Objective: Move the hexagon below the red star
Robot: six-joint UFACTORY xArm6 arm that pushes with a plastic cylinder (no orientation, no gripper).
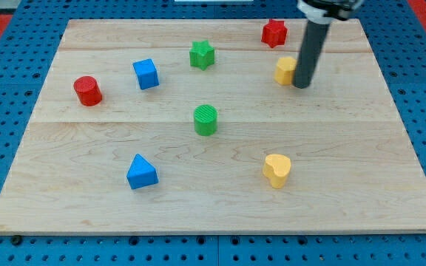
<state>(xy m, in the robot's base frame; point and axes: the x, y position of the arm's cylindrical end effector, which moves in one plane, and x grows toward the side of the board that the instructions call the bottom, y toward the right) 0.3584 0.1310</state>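
Covering most of the view, a pale wooden board (220, 203) of long planks lies on a blue pegboard surface (6, 89) dotted with holes; nothing more of the room can be made out. My tip (301, 86) is the lower end of a straight dark rod with no jaws or fingers, so nothing on it can spread, press together or pinch. It stands on the board touching the right side of the yellow hexagon block (284, 70), near the view's top right. The red star block (274, 33) sits just above that hexagon, close to the board's top edge. A green star block (202, 55) and a blue cube block (146, 74) lie further toward the view's left, with a red cylinder block (88, 90) nearest the left edge. A green cylinder block (206, 119) sits near the middle. A blue triangular block (141, 172) and a yellow heart-shaped block (276, 169) lie toward the bottom. Bare wood stretches to the right of my tip and along the bottom edge.
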